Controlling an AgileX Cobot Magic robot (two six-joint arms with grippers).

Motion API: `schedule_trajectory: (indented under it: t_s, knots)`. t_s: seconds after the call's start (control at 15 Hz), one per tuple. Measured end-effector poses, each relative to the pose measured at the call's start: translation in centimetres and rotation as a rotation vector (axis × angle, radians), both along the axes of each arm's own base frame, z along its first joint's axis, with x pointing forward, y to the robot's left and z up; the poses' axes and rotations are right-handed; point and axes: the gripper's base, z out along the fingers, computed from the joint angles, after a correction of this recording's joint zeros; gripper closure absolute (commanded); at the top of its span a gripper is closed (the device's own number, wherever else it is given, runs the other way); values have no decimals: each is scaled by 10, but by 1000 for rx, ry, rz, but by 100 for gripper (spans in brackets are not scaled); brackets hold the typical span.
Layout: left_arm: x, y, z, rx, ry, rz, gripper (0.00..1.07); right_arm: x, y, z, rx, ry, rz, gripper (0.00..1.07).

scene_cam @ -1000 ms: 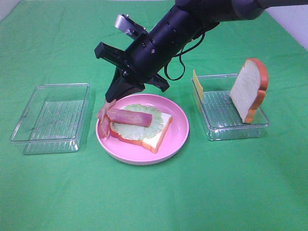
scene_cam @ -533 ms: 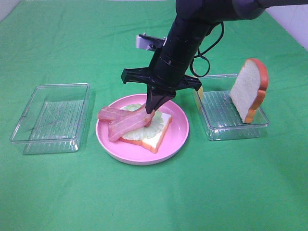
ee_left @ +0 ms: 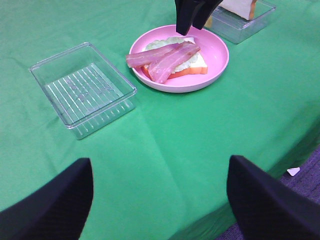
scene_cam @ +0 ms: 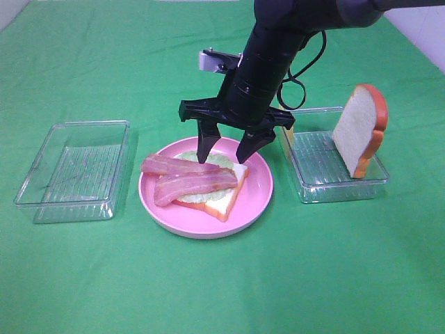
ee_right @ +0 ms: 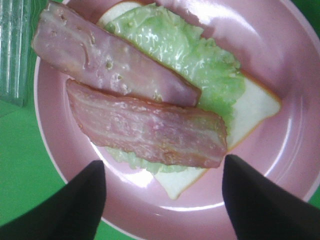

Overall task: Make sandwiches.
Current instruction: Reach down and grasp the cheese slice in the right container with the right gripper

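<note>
On the pink plate [scene_cam: 259, 200] lies an open sandwich: a white bread slice [scene_cam: 224, 200], green lettuce [scene_cam: 220, 161] and two bacon strips [scene_cam: 189, 178] side by side on top. My right gripper [scene_cam: 224, 155] hangs just above the strips' right end, open, with nothing between its fingers. The right wrist view looks straight down on the bacon [ee_right: 145, 127], lettuce [ee_right: 200, 60] and bread [ee_right: 255, 107], with the right gripper [ee_right: 165, 200] spread over the plate [ee_right: 295, 150]. My left gripper [ee_left: 160, 210] stands open and empty near the table's front edge, far from the plate [ee_left: 215, 55].
An empty clear tray [scene_cam: 76, 170] sits left of the plate. The clear tray [scene_cam: 334, 182] on the right holds an upright bread slice [scene_cam: 358, 129] and a yellow cheese square [scene_cam: 283, 118] at its left wall. Green cloth covers the table.
My right gripper swung over the plate with a bacon strip, laid it beside the other strip on the lettuce, and opened. The left gripper has not moved.
</note>
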Motion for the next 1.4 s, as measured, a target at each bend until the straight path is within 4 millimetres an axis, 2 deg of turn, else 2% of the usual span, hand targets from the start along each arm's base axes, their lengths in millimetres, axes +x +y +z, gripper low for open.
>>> schedule_trajectory:
  t_s: [0.07,0.13,0.2,0.4,0.6,0.67,0.73,0.93,1.13,1.4]
  knots:
    - [0,0,0,0,0,0,35,-2,-6,17,-26,-43,24,41]
    - [0,0,0,0,0,0,35,-2,-6,17,-26,-43,24,41]
    - [0,0,0,0,0,0,35,-8,-14,43,-59,-89,54,41]
    - [0,0,0,0,0,0,35,-13,-27,71,-137,-168,69,42]
    - [0,0,0,0,0,0,35,2,-44,98,-195,-247,26,47]
    - [0,0,0,0,0,0,35,6,-48,101,-193,-258,12,47]
    - [0,0,0,0,0,0,35,26,-64,102,-193,-270,-44,48]
    - [0,0,0,0,0,0,35,47,-81,78,-190,-213,-94,49]
    - [0,0,0,0,0,0,35,54,-77,54,-183,-170,-78,52]
    - [0,0,0,0,0,0,35,63,-73,31,-179,-163,-83,57]
